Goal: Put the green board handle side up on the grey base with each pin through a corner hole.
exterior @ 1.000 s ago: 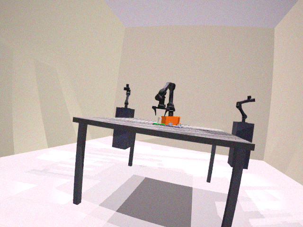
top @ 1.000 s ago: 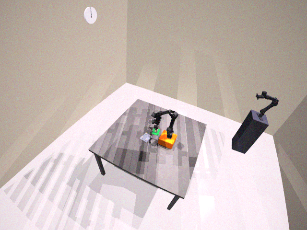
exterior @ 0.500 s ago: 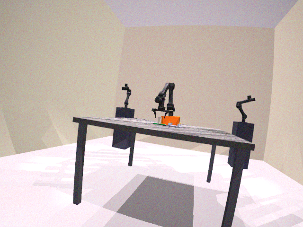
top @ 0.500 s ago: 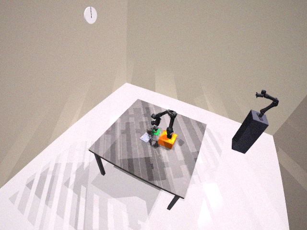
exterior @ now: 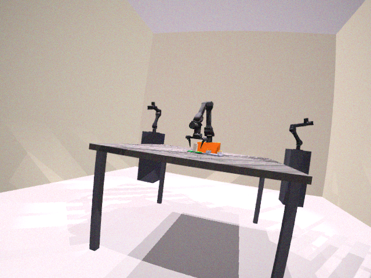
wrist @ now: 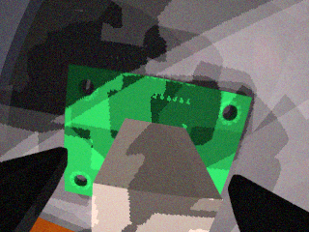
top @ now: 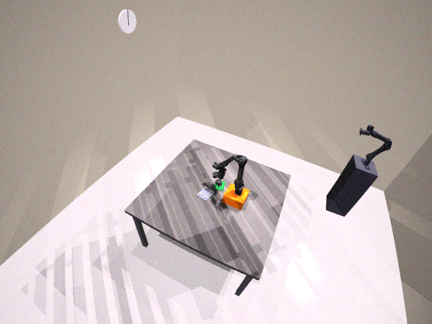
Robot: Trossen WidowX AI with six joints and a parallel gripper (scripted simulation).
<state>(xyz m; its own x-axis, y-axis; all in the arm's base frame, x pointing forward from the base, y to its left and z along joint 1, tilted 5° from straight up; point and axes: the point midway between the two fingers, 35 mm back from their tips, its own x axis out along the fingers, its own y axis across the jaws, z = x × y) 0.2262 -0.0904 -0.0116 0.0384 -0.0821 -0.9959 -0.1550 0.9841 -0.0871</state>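
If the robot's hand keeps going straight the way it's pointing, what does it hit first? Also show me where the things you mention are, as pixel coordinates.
Probably the square handle [exterior: 195, 147] [wrist: 156, 159] on the green board [top: 222, 187] [exterior: 193, 151] [wrist: 82, 116], which would pass between the open fingers; how near it is stays unclear.

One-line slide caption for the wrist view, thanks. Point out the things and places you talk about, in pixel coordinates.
Open gripper [exterior: 195, 143] [wrist: 151, 172] over the square handle [exterior: 195, 146] [wrist: 156, 164] of a green board [exterior: 195, 152] [wrist: 193, 111].

You can see a white wall clock high up, and two dark pedestals standing apart on the pale floor.
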